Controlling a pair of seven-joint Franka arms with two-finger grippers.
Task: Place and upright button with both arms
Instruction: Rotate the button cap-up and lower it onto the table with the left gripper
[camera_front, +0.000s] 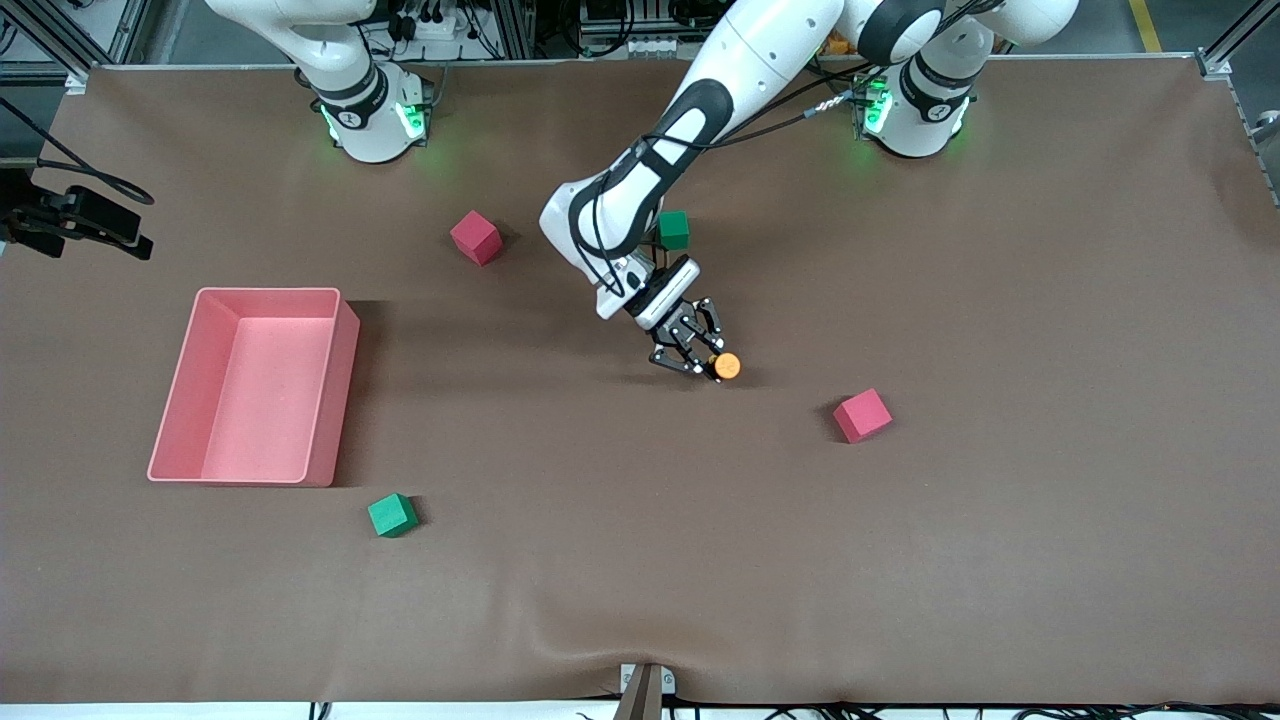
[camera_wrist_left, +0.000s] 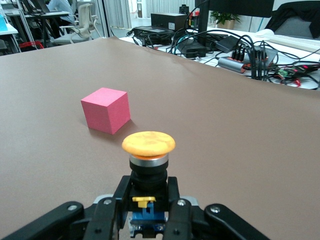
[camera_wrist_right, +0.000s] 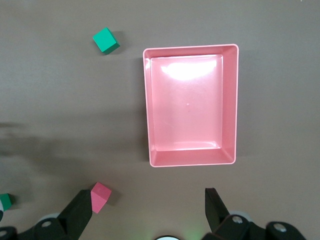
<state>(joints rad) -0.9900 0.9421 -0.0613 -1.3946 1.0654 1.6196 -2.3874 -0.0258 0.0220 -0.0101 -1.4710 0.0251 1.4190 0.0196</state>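
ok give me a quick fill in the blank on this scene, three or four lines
1. The left gripper is shut on the ____.
2. The button has an ____ cap.
3. The right gripper hangs open over the pink ____.
4. The pink tray holds ____ cubes.

Missing words: button; orange; tray; no

No readable text

No words, brand names, numbers or signs can be made out on any object or surface in these three views.
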